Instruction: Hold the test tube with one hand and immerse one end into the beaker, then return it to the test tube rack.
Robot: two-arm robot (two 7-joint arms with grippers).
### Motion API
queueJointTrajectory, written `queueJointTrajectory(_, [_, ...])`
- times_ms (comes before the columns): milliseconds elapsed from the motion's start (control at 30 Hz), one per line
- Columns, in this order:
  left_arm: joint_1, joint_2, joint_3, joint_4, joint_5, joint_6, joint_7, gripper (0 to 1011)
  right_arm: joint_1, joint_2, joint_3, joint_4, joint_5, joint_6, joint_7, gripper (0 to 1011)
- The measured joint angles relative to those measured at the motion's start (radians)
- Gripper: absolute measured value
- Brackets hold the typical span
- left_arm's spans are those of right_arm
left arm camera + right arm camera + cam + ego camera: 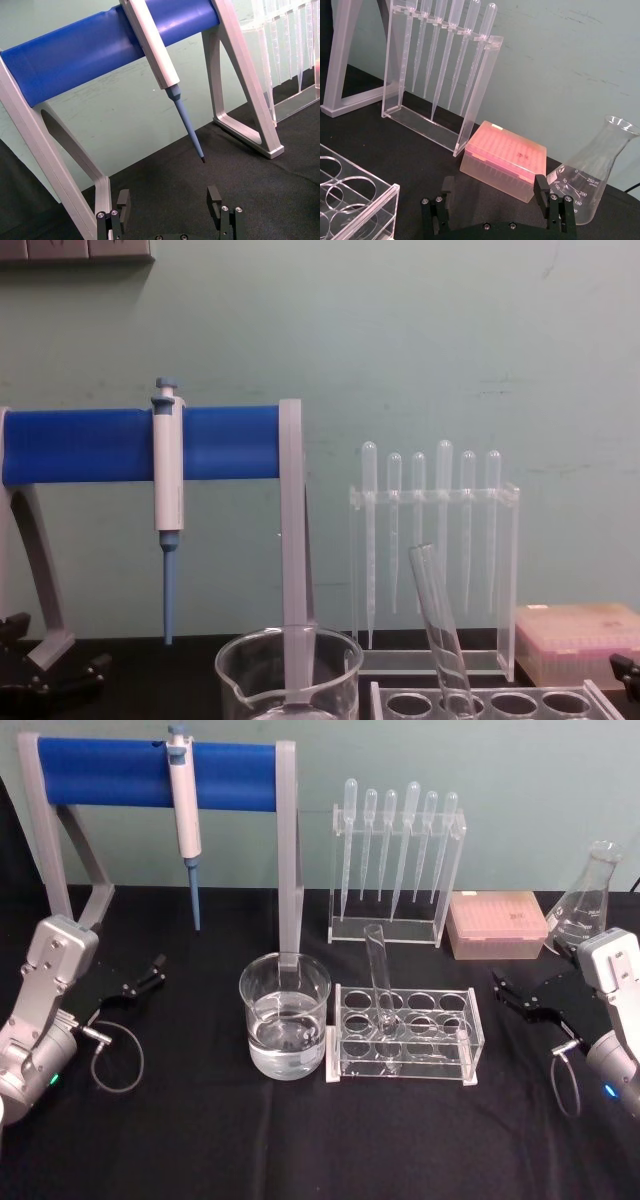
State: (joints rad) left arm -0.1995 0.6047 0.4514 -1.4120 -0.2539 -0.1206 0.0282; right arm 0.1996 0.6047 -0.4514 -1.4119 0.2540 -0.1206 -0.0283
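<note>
Grippers sit low at either side, both with fingers apart and empty: left gripper by the stand, right gripper by the flask. Tube leans in the rack, between the two and well apart from both. Beaker, part-filled, sits just left of the rack. Black cloth, pale green wall. The flask reads "250 ml".

Lab: pipettes, flask, beaker, micropipette.

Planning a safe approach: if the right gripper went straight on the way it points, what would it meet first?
Probably the pink box, which sits between the open fingers of the right gripper in its wrist view. The flask stands just beside that line. Depth is unclear.
</note>
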Motion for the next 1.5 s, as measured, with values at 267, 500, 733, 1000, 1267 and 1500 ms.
queueJointTrajectory(267, [0.000,0.000,0.000,0.000,0.000,0.000,0.000,1000,0.000,0.000,0.000,0.000,0.000,0.000,0.000,1003])
queueJointTrajectory(500, [0.000,0.000,0.000,0.000,0.000,0.000,0.000,1000,0.000,0.000,0.000,0.000,0.000,0.000,0.000,1003])
queueJointTrajectory(733, [0.000,0.000,0.000,0.000,0.000,0.000,0.000,1000,0.000,0.000,0.000,0.000,0.000,0.000,0.000,1002])
queueJointTrajectory(1000, [0.000,0.000,0.000,0.000,0.000,0.000,0.000,1000,0.000,0.000,0.000,0.000,0.000,0.000,0.000,1003])
queueJointTrajectory(1267, [0.000,0.000,0.000,0.000,0.000,0.000,0.000,1000,-0.152,0.095,0.080,-0.205,0.024,0.043,-0.002,1002])
queueJointTrajectory(1500, [0.000,0.000,0.000,0.000,0.000,0.000,0.000,1000,-0.224,0.146,0.110,-0.345,0.098,0.079,0.090,1002])
